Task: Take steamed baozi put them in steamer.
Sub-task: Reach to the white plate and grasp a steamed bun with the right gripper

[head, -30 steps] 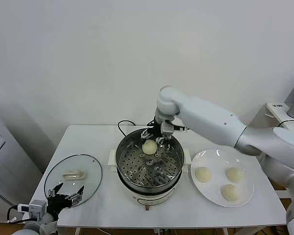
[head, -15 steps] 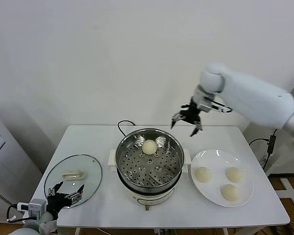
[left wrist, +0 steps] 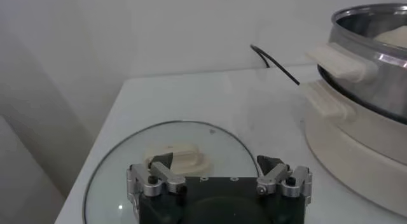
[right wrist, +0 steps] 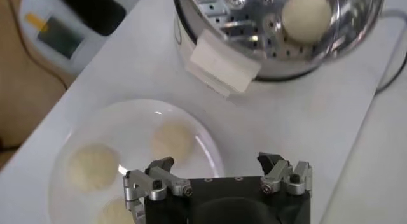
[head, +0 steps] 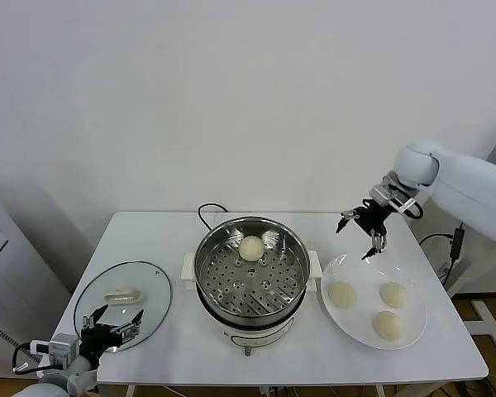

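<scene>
Swung rightward from the steamer (head: 252,273), the right gripper (head: 361,229) hangs empty, fingers apart, above the plate (head: 413,331) at right, one baozi (head: 251,247) lying in the pot at centre.

No text, label, brand, number or sign can be read anywhere in these views (the white device (right wrist: 60,28) with a small screen, off the desk's edge, shows only an unreadable blur).
</scene>
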`<state>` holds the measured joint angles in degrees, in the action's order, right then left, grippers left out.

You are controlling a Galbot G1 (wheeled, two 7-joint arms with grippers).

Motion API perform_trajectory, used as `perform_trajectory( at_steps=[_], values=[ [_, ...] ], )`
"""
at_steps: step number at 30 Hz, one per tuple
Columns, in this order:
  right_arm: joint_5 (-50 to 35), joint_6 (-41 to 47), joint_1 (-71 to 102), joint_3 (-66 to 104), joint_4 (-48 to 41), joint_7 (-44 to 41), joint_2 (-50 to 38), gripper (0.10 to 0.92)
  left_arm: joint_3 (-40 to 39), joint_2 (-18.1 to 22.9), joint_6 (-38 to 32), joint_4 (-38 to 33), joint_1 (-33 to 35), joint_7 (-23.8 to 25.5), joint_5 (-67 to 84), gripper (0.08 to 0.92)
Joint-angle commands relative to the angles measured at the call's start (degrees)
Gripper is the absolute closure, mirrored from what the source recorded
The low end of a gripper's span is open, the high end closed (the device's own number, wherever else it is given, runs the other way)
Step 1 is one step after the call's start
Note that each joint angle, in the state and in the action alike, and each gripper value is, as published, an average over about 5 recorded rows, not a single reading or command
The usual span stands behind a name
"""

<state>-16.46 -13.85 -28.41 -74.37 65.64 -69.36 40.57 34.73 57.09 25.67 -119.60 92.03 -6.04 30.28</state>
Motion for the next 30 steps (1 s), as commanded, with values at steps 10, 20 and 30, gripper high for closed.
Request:
perform_trajectory(
  at_steps=[10, 20, 30],
  values=[
    [0.6, 9.7, 14.4, 2.9, -1.4, 6.6, -1.3, 0.203, -0.1, 0.7, 0.1, 0.0, 0.0, 0.0, -0.2, 0.177],
    [2.8, 10.1, 20.7, 8.8, -3.9, 8.5, 1.5, 0.203, -0.2, 0.9, 0.2, 0.0, 0.0, -0.1, -0.3, 0.177],
    [4.4, 11.0, 22.9, 11.6, -5.5, 9.4, 3.0, 0.331, -0.1, 0.9, 0.2, -0.2, 0.3, -0.1, -0.3, 0.177]
  ],
)
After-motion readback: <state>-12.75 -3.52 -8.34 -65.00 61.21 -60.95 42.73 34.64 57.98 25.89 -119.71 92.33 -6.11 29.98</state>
